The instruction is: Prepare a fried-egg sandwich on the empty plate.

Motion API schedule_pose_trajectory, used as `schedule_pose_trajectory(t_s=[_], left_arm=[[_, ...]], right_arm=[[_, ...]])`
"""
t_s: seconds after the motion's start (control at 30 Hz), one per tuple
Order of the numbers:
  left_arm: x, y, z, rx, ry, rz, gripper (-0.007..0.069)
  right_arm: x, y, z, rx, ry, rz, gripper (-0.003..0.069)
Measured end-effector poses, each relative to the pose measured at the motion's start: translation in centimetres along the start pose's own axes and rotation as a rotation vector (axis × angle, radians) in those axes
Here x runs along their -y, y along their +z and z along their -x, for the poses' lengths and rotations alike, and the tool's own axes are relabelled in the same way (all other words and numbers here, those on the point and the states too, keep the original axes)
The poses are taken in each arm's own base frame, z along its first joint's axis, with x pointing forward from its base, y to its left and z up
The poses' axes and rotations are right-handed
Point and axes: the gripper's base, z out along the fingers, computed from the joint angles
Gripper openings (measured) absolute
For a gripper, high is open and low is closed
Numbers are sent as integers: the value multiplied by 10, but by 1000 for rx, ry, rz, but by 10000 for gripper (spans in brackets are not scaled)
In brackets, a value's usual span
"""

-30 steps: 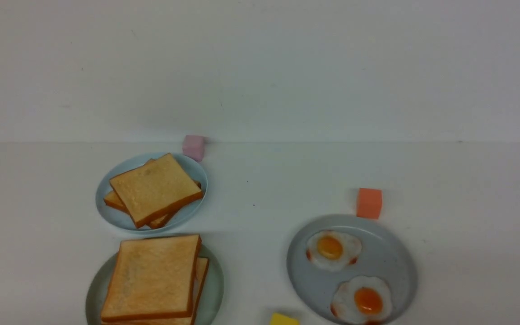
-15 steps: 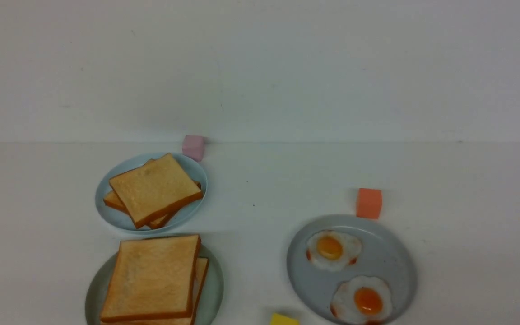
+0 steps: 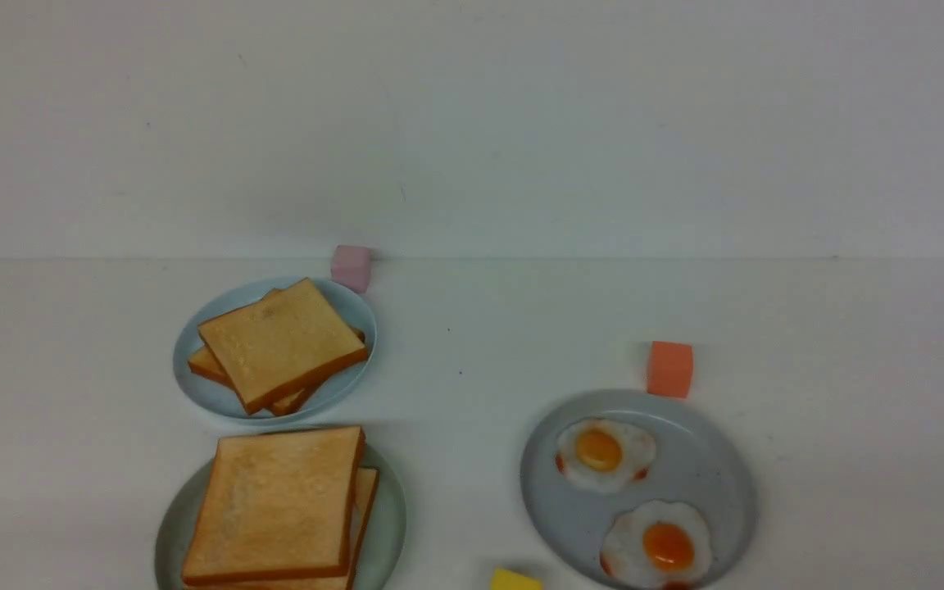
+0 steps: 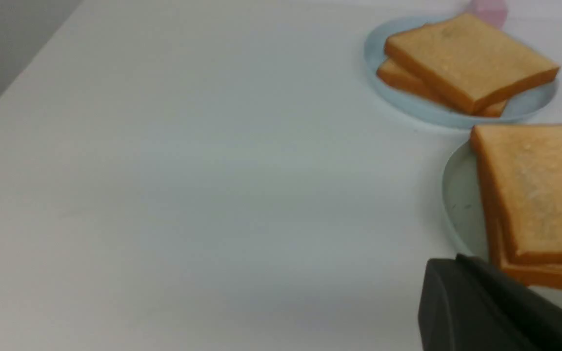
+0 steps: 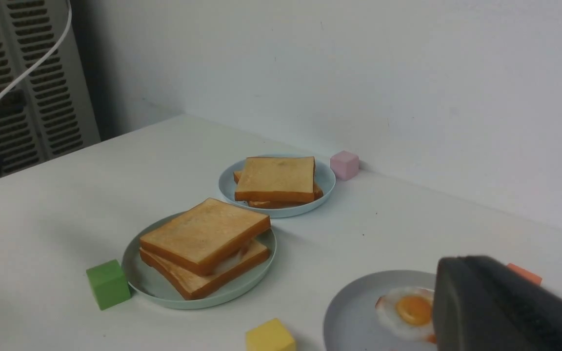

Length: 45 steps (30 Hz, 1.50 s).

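Observation:
The fried-egg sandwich (image 3: 275,504) lies on the pale mint-green plate (image 3: 386,524) at the front left. It is two toast slices, with egg white (image 5: 230,261) showing between them in the right wrist view. The sandwich also shows in the left wrist view (image 4: 534,195) and in the right wrist view (image 5: 205,239). My left gripper (image 4: 461,258) is a dark block with its jaws together, just off the plate's rim (image 4: 459,214), holding nothing. My right gripper (image 5: 461,263) looks the same, on the near side of the grey-blue plate. Neither gripper shows in the front view.
A pale-blue plate (image 3: 193,385) holds a pile of plain toast (image 3: 275,348) behind the sandwich. A grey-blue plate (image 3: 710,467) at the right holds two fried eggs (image 3: 603,451) (image 3: 660,545). Pink (image 3: 351,266), orange (image 3: 669,369), yellow (image 3: 513,580) and green (image 5: 108,283) cubes stand around.

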Motion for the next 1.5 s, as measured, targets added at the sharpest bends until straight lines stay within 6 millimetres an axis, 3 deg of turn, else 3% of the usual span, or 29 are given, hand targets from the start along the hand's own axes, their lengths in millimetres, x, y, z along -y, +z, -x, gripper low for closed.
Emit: schedule_pose_trajectory(t_s=[0.23,1.17,1.33,1.5], left_arm=[[-3,7,-18,-61,-7,56,1],[-3,9,-18,-35,9,48,21],[-3,9,-18,-35,9,48,22],[-3,9,-18,-34,9,47,29]], right_arm=[[0,0,0,0,0,0,22],[0,0,0,0,-1,-5,46],[5,2,-3,-9,-7,-108,52],[20,5,-20,-72,15,-363,60]])
